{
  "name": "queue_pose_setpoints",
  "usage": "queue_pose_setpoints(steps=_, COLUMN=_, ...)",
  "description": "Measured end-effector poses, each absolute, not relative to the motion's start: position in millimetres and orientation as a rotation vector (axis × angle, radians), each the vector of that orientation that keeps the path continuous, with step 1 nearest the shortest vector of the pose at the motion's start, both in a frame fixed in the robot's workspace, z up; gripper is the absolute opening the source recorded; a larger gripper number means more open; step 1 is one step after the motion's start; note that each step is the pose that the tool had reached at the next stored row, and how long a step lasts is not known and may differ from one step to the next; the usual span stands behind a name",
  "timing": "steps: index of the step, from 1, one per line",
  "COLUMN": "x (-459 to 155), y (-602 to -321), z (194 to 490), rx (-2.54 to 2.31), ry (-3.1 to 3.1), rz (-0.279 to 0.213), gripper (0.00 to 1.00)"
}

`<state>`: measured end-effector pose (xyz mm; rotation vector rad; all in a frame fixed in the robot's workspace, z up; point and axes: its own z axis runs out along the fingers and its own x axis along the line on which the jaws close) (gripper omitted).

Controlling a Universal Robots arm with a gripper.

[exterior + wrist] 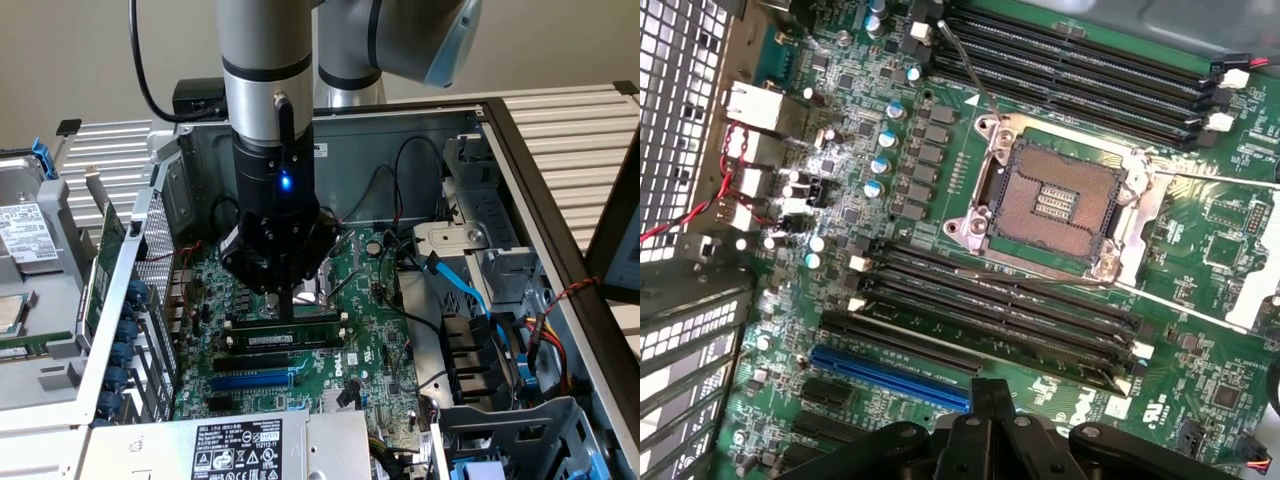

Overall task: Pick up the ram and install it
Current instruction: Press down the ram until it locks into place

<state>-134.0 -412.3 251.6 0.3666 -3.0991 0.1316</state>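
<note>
In the exterior view the pincer [287, 300], pressed together, points down onto the ram [285, 340], which lies in a black slot on the motherboard [365, 350]. A power supply [240, 450] label's writing is too small to read. In the wrist view the ram [1040, 345] sits beside the blue slot [890, 378], below the CPU socket [1050, 200].

Green motherboard [1200, 250], blue expansion slot [890, 378], black memory slots [1000, 300] with white end clips, red-black twisted wires [725, 185], silver-grey arm [268, 60].

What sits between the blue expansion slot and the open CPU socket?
Long black memory slots, one holding the green ram stick nearest the blue expansion slot; the square CPU socket lies beyond, in the wrist view.
</note>
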Motion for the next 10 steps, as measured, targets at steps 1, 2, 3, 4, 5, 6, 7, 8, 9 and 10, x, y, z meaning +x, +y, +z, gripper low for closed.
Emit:
queue_pose_setpoints(steps=1, x=-134.0, y=-412.3, z=251.6, rx=0.351, ry=-3.104, rz=0.132, gripper=0.11)
queue_pose_setpoints(steps=2, x=-134.0, y=-412.3, z=251.5, rx=0.336, ry=-3.109, rz=0.132, gripper=0.11)
queue_pose_setpoints(steps=3, x=-134.0, y=-412.3, z=251.5, rx=0.320, ry=-3.112, rz=0.132, gripper=0.11)
queue_pose_setpoints(steps=4, x=-134.0, y=-412.3, z=251.6, rx=0.304, ry=-3.116, rz=0.132, gripper=0.11)
queue_pose_setpoints(steps=5, x=-134.0, y=-412.3, z=251.6, rx=0.287, ry=-3.119, rz=0.132, gripper=0.11)
queue_pose_setpoints(steps=6, x=-134.0, y=-412.3, z=251.5, rx=0.268, ry=-3.121, rz=0.132, gripper=0.11)
queue_pose_setpoints(steps=7, x=-134.1, y=-412.3, z=251.6, rx=0.249, ry=-3.123, rz=0.131, gripper=0.11)
queue_pose_setpoints(steps=8, x=-134.1, y=-412.3, z=251.6, rx=0.230, ry=-3.125, rz=0.131, gripper=0.11)
queue_pose_setpoints(steps=9, x=-134.1, y=-412.3, z=251.7, rx=0.213, ry=-3.126, rz=0.129, gripper=0.11)
queue_pose_setpoints(steps=10, x=-134.1, y=-412.3, z=251.7, rx=0.196, ry=-3.128, rz=0.128, gripper=0.11)
